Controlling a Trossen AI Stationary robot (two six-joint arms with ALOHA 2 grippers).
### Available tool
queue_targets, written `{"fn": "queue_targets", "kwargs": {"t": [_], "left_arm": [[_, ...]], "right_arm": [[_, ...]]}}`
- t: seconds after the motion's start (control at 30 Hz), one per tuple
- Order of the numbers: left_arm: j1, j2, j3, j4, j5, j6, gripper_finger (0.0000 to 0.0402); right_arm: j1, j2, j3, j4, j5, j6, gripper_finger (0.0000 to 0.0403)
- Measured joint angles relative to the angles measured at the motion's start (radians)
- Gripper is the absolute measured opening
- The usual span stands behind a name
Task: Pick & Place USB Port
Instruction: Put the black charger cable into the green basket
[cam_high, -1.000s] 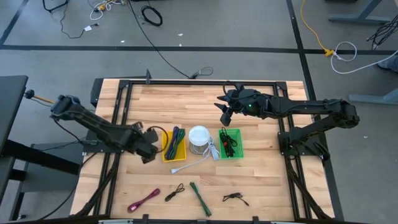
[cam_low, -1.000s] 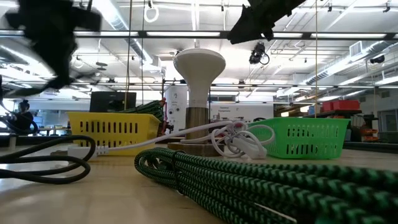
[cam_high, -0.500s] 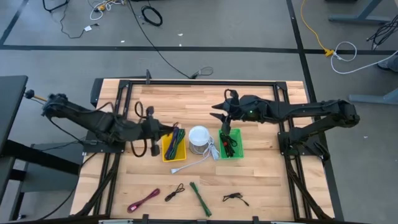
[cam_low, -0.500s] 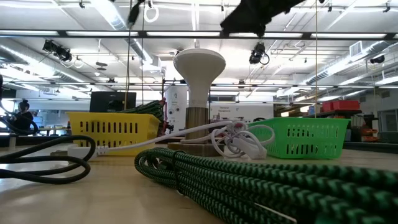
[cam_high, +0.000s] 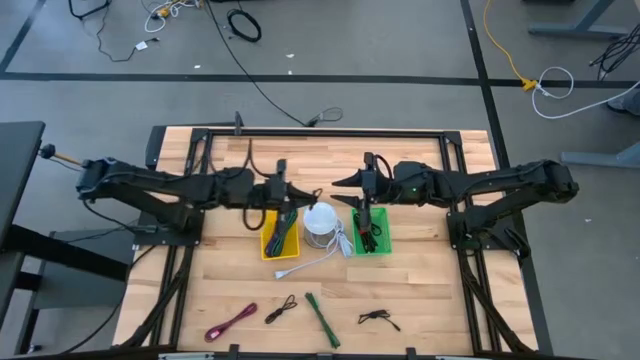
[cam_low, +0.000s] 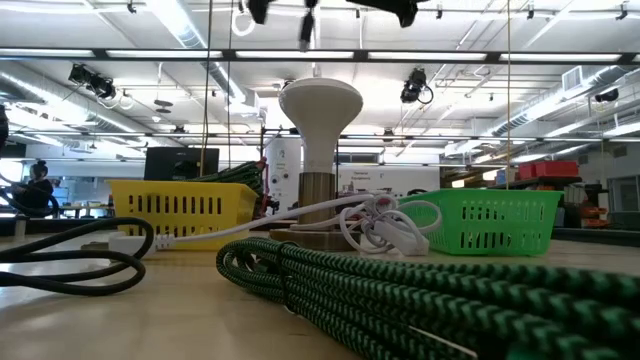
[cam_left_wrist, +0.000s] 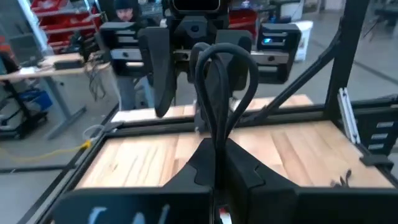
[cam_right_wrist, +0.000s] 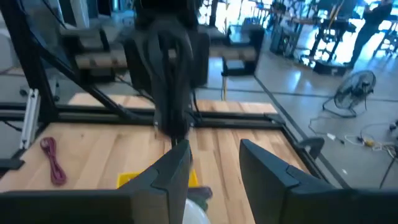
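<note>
- Above the middle of the wooden table (cam_high: 420, 290), the two arms reach toward each other from opposite sides, their tips close together.
- The left gripper (cam_high: 283, 187) hangs over the far end of the yellow basket (cam_high: 268, 246); its jaws are pressed together on a looped black cable (cam_left_wrist: 219, 93), which stands up between the fingers in the left wrist view.
- The yellow basket already holds dark cables (green and bluish ones, as far as the overhead view shows).
- Just right of it stands a white round-topped lamp (cam_high: 319, 222) on a dark base, with a white cord (cam_high: 305, 264) trailing from it toward the front of the table.
- The right gripper (cam_high: 366, 185) hovers above the far end of the green basket (cam_high: 380, 240), jaws parted with nothing between them.
- The green basket holds dark cables with a touch of red.
- Along the front edge lie, in order, a pink cable (cam_high: 230, 322), a small black cable (cam_high: 281, 309), a green braided cable (cam_high: 322, 319) and another small black cable (cam_high: 378, 320).
- The green braided cable fills the foreground of the low view.
</note>
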Motion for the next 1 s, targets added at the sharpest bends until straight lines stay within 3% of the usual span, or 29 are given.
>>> {"fn": "queue_targets", "kwargs": {"t": [0.23,0.5,0.7,1.0], "left_arm": [[0.073,0.108,0.0,0.19,0.167,0.018,0.0011],[0.129,0.157,0.002,0.266,0.231,0.004,0.0011],[0.167,0.147,0.001,0.245,0.223,0.049,0.0011],[0.224,0.141,0.001,0.207,0.261,0.029,0.0011]], "right_arm": [[0.002,0.0,0.0,0.044,0.0,-0.005,0.0142],[0.001,0.0,-0.001,0.073,0.007,-0.006,0.0142],[-0.001,-0.001,-0.001,0.05,0.021,0.0,0.0142],[0.0,-0.002,0.0,0.023,0.125,0.0,0.0142]]}}
